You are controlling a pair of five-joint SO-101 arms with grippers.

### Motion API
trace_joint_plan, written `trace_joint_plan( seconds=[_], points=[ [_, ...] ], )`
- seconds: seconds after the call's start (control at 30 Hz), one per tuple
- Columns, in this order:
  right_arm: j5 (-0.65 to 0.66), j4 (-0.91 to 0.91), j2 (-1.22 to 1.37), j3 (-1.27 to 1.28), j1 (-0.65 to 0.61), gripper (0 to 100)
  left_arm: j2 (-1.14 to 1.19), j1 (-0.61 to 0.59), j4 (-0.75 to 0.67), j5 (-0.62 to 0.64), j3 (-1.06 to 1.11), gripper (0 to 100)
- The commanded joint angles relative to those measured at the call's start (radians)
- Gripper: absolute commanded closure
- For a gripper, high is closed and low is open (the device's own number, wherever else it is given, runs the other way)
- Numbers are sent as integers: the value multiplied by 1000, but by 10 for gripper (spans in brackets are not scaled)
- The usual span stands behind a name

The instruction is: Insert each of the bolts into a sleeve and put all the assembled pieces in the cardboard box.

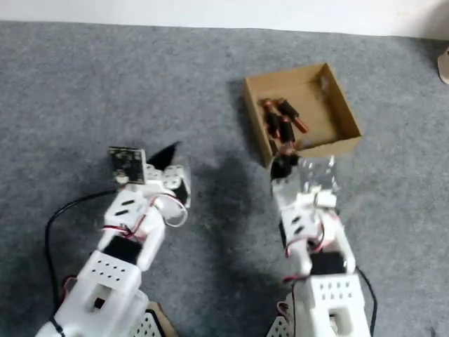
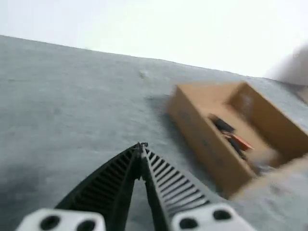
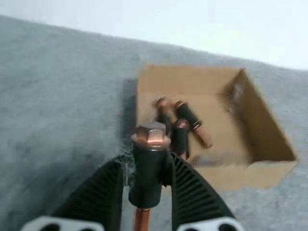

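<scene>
Right wrist view has the right tool (image 3: 147, 166) clamped on a black sleeve (image 3: 147, 182), one ribbed finger pressed against each side. A copper bolt (image 3: 150, 135) runs through the sleeve: its hex head stands out of the end away from the wrist, and a short length of shank shows at the other end. The long axis of this piece lies along the fingers, with the head pointing toward the cardboard box (image 3: 260, 122). From the high view, the tool sits at the box's near wall, close to the corner on the left arm's side.

Several assembled pieces (image 3: 180, 122), black sleeves with copper ends, lie close together inside the box, toward the wall nearer the left arm.

The left tool (image 2: 140, 150) has its fingers together, tips meeting, with nothing between them. It hangs over the grey bench (image 2: 72, 96), well apart from the box.
</scene>
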Motion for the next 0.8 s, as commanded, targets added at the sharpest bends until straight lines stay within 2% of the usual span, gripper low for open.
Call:
trace_joint_plan(
  seconds=[0.0, 0.13, 0.3, 0.43, 0.77],
  points=[
    [15, -64, 259, -249, 51, 994, -18, -104, -5, -12, 18, 994],
    [15, -64, 478, -453, 59, 994, -18, -157, -3, -23, 70, 994],
    [18, -64, 716, -684, 59, 994, -33, -170, -3, -112, 108, 994],
    [20, -59, 915, -843, 61, 994, -168, -171, 12, -112, 143, 994],
    [15, -79, 1227, -975, 61, 994, -740, -171, 577, -115, 209, 994]
  ],
)
